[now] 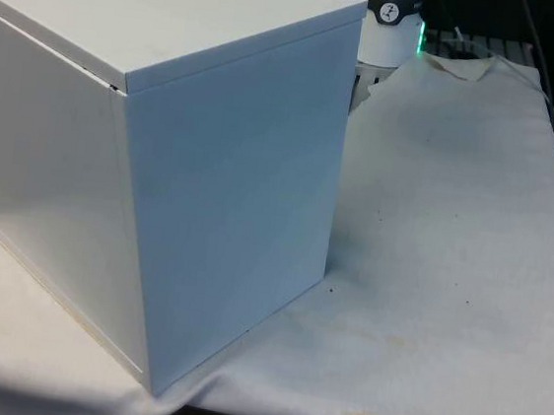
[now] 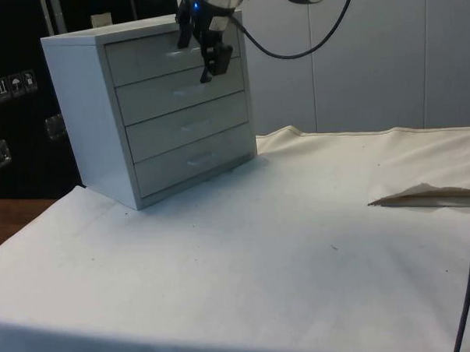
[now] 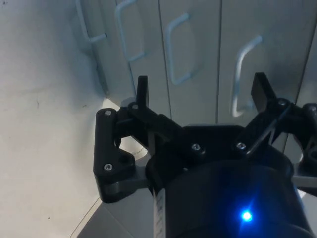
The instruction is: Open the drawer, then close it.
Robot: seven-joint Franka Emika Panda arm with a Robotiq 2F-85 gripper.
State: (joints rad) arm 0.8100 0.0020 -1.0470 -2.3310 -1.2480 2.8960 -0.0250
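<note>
We have the chest standing at the far corner of the desk, its four drawers facing the side view, all of them shut as far as we can see. Our gripper hangs in front of the upper drawers, roughly level with the gap between the first and the second, jaws apart and holding nothing. In the wrist view the fingertips point at the drawer fronts, and the top handle sits just ahead of the opening between them, not yet inside it. We judge this to be the approach before the pull. To do it well, we should centre the jaws on that handle's bar, push in until the bar lies well between them, clamp, and then draw straight out along the drawer's run, so nothing binds and the chest stays put.
</note>
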